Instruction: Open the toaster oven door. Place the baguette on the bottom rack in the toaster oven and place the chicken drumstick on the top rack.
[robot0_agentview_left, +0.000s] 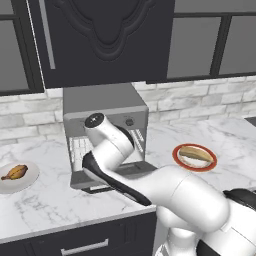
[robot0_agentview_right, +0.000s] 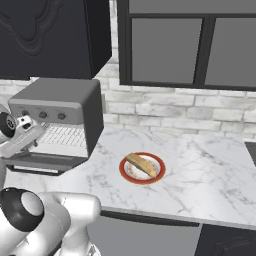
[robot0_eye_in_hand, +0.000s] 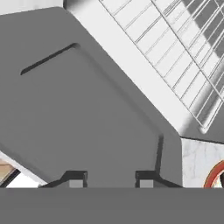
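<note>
Just above the lowered toaster oven door (robot0_eye_in_hand: 87, 113), the tool (robot0_eye_in_hand: 110, 178) hangs slightly parted, holding nothing.

Simulated kitchen interior. A white marble worktop (robot0_agentview_left: 45, 200) with grey veining runs beneath a whitewashed brick wall (robot0_agentview_right: 165, 112). Dark wall cabinets (robot0_agentview_left: 100, 40) hang above (the central door carries a carved ornamental panel); flanking units have grey panes (robot0_agentview_right: 162, 50) in dark frames. Below the worktop sits a dark drawer front (robot0_agentview_left: 85, 242) with a silver bar handle. Lighting is even and diffuse.
</note>
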